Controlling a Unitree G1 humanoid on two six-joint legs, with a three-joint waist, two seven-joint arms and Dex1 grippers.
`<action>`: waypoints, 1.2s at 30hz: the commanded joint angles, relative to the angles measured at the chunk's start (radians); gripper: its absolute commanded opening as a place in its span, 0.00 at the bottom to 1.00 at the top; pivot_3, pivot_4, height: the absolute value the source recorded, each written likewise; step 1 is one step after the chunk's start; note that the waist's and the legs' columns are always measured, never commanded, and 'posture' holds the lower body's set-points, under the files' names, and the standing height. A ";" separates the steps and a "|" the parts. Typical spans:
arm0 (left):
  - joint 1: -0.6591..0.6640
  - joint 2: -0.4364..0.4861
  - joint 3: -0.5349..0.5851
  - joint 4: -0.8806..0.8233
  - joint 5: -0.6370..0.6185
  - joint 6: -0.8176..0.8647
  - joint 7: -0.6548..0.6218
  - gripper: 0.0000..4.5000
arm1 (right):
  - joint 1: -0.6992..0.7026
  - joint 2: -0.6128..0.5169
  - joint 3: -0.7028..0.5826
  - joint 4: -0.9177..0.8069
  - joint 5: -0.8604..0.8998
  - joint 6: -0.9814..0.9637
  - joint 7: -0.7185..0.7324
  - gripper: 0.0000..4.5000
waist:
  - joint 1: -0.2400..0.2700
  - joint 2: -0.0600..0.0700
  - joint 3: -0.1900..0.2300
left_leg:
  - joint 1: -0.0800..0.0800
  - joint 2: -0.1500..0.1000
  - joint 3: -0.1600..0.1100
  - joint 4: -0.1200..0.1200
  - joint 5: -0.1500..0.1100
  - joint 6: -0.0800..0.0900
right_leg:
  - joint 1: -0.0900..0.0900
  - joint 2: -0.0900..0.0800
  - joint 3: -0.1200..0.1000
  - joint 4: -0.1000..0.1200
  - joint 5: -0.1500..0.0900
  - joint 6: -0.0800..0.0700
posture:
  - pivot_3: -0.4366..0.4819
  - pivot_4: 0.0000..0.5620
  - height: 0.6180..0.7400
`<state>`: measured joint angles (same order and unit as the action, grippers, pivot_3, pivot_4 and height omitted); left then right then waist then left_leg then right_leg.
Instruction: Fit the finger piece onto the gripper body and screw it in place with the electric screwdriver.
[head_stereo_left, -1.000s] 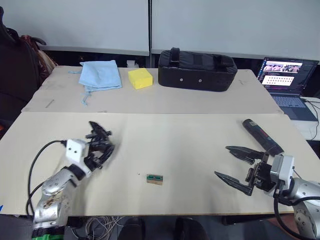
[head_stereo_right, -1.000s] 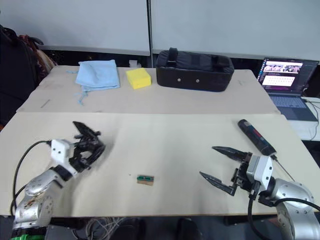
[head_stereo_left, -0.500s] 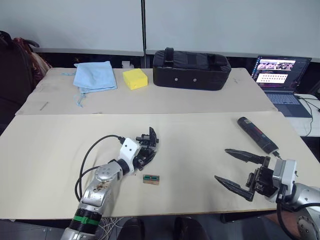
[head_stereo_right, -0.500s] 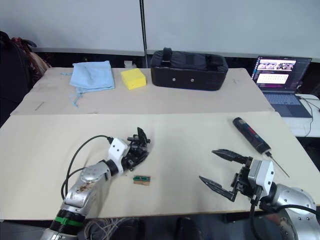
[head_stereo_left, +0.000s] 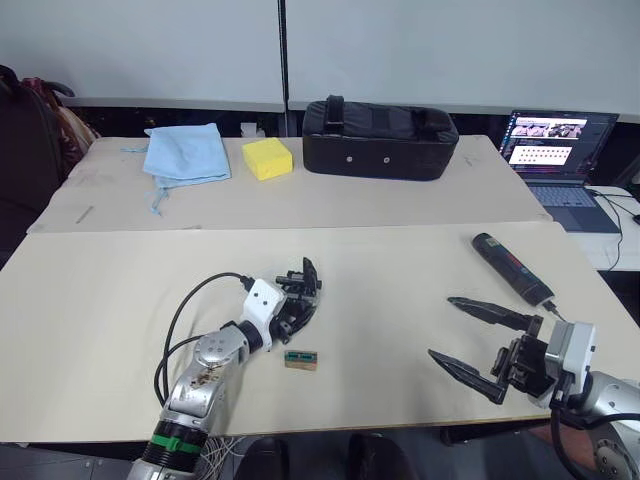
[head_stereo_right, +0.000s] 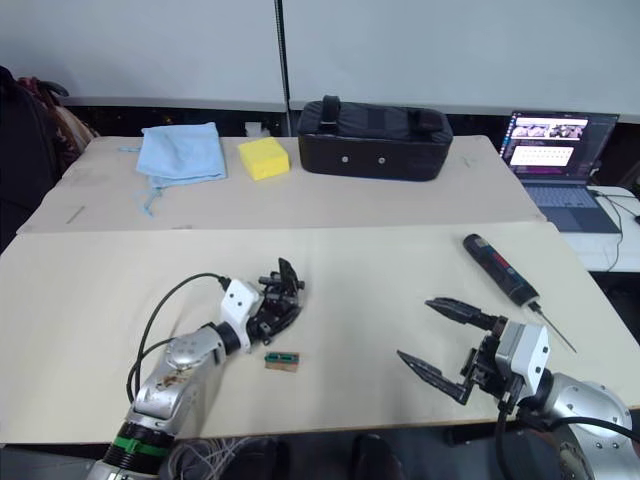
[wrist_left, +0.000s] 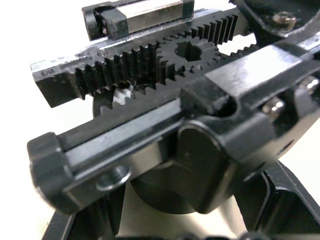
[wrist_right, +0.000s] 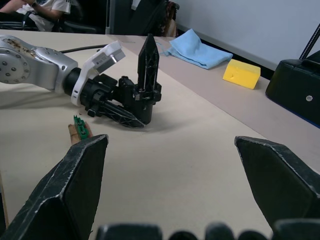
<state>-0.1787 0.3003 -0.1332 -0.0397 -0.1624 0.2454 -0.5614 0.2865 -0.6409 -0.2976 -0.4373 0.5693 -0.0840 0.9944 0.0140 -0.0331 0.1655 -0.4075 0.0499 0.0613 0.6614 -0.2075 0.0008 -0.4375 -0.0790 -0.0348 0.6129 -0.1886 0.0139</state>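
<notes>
The gripper body (head_stereo_left: 299, 293), a small black block with a toothed rack and gear (wrist_left: 165, 65), rests on the table near its middle. My left gripper (head_stereo_left: 296, 309) is shut on it, its fingers (wrist_right: 117, 114) lying low around the base. A black pointed wedge, the finger piece (wrist_right: 148, 57), stands upright on the body. The electric screwdriver (head_stereo_left: 512, 267) lies on the table at the right, its thin bit toward the near edge. Near the front right edge, short of the screwdriver, my right gripper (head_stereo_left: 441, 327) is open and holds nothing.
A small green-topped brown block (head_stereo_left: 300, 359) lies just in front of the left gripper. On the far table are a blue cloth (head_stereo_left: 185, 152), a yellow sponge (head_stereo_left: 267, 157) and a black bag (head_stereo_left: 380, 139). A laptop (head_stereo_left: 555, 150) sits at the far right.
My left arm has swung from the table's left side to its middle, carrying the gripper body, and has barely moved in the last half second. The right gripper stays open in place.
</notes>
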 joint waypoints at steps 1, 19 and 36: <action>0.018 0.015 0.021 -0.038 -0.017 -0.006 -0.014 0.64 | -0.005 0.001 -0.002 -0.043 -0.004 0.004 -0.019 1.00 | -0.001 0.000 0.000 | 0.000 0.000 0.000 0.000 0.000 0.000 | 0.000 0.000 0.000 0.000 0.000 0.000 | 0.48 0.27 1.00; -0.038 0.219 0.068 0.096 -0.143 -0.064 -0.399 0.99 | -0.020 0.002 0.010 -0.048 -0.003 0.010 -0.017 1.00 | 0.003 0.000 0.000 | 0.001 0.000 0.000 0.000 0.000 0.000 | 0.000 0.000 0.000 0.000 0.000 -0.001 | 0.48 0.27 1.00; -0.395 0.133 -0.004 0.687 -0.032 -0.397 -0.646 0.99 | 0.002 -0.008 -0.004 -0.085 -0.006 0.030 -0.045 1.00 | 0.014 0.000 0.000 | 0.000 0.000 0.000 0.000 0.000 0.000 | 0.001 0.001 0.000 0.000 0.000 0.000 | 0.48 0.27 1.00</action>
<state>-0.5586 0.4389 -0.1371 0.6202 -0.2020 -0.1266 -1.1941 0.2884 -0.6398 -0.2720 -0.4858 0.5582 -0.0564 0.9558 0.0281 -0.0327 0.1652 -0.4078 0.0496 0.0616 0.6616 -0.2074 0.0010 -0.4369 -0.0782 -0.0346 0.6128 -0.1887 0.0136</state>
